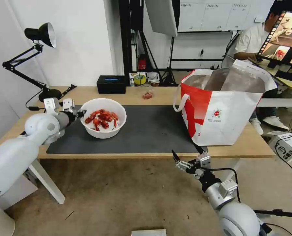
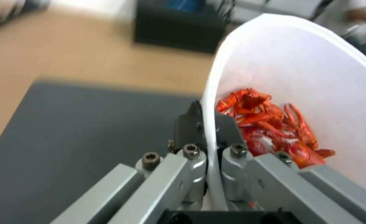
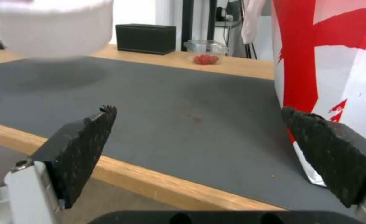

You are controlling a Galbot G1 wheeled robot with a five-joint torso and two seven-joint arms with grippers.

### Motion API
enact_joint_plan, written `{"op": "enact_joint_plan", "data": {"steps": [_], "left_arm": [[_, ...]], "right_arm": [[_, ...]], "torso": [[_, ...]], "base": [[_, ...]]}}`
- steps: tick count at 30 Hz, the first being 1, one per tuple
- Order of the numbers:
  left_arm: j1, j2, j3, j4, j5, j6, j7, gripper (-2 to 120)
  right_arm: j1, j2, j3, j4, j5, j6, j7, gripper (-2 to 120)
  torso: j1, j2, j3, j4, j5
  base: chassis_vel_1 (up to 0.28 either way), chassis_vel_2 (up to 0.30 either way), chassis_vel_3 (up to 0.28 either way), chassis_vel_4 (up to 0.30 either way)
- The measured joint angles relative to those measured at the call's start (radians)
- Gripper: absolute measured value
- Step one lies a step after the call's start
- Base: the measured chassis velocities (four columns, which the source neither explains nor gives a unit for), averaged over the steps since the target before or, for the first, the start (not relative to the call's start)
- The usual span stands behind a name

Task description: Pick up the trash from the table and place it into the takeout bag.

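A long wooden table (image 1: 146, 95) holds a dark mat (image 1: 146, 131) and a black lamp (image 1: 41, 36). The takeout bag (image 1: 224, 111) stands open on the right. The right wrist view shows a gap under the white bowl (image 1: 103, 118). The left gripper (image 2: 210, 124) pinches its rim. The right gripper (image 3: 199, 137) hangs wide open, holding nothing.
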State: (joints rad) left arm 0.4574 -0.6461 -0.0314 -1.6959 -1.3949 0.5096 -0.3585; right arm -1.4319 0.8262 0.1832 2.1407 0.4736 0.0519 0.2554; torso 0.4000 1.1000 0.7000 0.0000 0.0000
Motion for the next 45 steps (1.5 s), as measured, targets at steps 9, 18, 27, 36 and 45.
{"op": "enact_joint_plan", "data": {"steps": [9, 18, 27, 36, 45], "left_arm": [[-0.266, -0.029, 0.137, -0.076, -0.159, 0.005, -0.060, 0], [-0.623, -0.200, 0.311, 0.040, -0.287, 0.008, -0.100, 0], [-0.710, -0.415, 0.403, 0.169, -0.260, 0.009, -0.121, 0], [-0.718, -0.564, 0.438, 0.281, -0.192, -0.014, -0.134, 0], [-0.719, -0.685, 0.494, 0.387, -0.079, -0.099, -0.171, 0]], "right_arm": [[0.000, 0.000, 0.000, 0.000, 0.000, 0.000, 0.000, 100], [0.000, 0.000, 0.000, 0.000, 0.000, 0.000, 0.000, 100], [0.000, 0.000, 0.000, 0.000, 0.000, 0.000, 0.000, 100], [0.000, 0.000, 0.000, 0.000, 0.000, 0.000, 0.000, 100], [0.000, 0.000, 0.000, 0.000, 0.000, 0.000, 0.000, 100]], "torso": [[0.000, 0.000, 0.000, 0.0000, -0.0003], [0.000, 0.000, 0.000, -0.0001, 0.0001], [0.000, 0.000, 0.000, -0.0003, 0.0002], [0.000, 0.000, 0.000, -0.0002, 0.0003], [0.000, 0.000, 0.000, -0.0002, 0.0002]], "base": [[0.000, 0.000, 0.000, 0.000], [0.000, 0.000, 0.000, 0.000], [0.000, 0.000, 0.000, 0.000], [0.000, 0.000, 0.000, 0.000], [0.000, 0.000, 0.000, 0.000]]}}
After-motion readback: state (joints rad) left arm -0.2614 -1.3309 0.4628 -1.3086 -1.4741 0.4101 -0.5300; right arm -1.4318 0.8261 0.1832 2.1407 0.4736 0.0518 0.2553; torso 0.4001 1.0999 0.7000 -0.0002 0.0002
